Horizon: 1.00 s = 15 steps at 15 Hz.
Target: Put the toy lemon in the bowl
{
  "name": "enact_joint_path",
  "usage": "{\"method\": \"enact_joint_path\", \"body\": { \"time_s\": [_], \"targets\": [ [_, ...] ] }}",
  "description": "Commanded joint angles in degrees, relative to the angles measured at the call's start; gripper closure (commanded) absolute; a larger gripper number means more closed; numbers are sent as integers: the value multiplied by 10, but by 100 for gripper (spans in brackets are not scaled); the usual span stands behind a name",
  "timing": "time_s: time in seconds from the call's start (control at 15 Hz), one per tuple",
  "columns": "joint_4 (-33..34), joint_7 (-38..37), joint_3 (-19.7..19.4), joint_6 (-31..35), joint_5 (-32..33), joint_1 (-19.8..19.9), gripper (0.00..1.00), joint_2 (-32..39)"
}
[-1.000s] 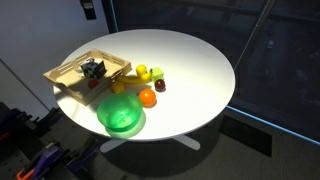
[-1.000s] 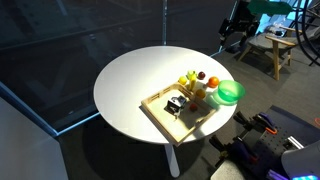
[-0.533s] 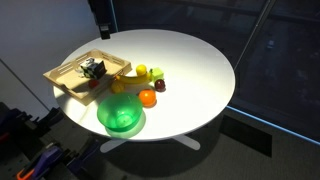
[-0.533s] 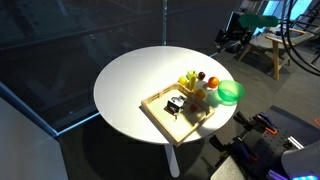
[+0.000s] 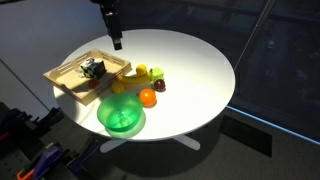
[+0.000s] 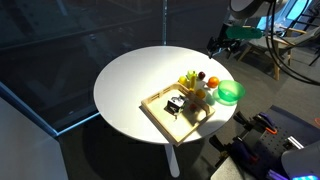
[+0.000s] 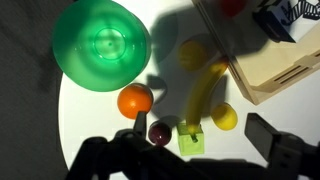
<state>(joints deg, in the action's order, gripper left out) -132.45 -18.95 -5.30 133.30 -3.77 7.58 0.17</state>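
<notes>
Jaws moved in over the table (image 5: 200,60) — spread wide, toy lemon (image 7: 193,52) near bowl (image 7: 70,55), long axis roughly crosswise in wrist view.

The bowl (image 7: 100,45) is bright green all over, with no pattern. The table (image 7: 78,118) is plain white. One ball (image 7: 135,101) is orange, and a smaller ball (image 7: 159,131) is dark red-brown. The lemon (image 7: 192,53) is plain yellow. The banana (image 7: 205,88) is yellow too, and so is a round fruit (image 7: 224,116). A little block (image 7: 190,140) is yellow-green. The tray (image 7: 275,75) is pale, light brown wood. A small toy (image 5: 93,68) in the tray looks dark.
</notes>
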Motion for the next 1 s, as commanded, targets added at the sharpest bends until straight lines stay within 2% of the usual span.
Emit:
{"method": "enact_joint_path", "body": {
  "time_s": [0.0, 0.47, 0.93],
  "targets": [
    [25, -37, -1, 10, 7, -11, 0, 35],
    [81, -43, -2, 7, 15, -32, 0, 104],
    [174, 6, -1, 1, 41, -48, 0, 191]
  ]
}}
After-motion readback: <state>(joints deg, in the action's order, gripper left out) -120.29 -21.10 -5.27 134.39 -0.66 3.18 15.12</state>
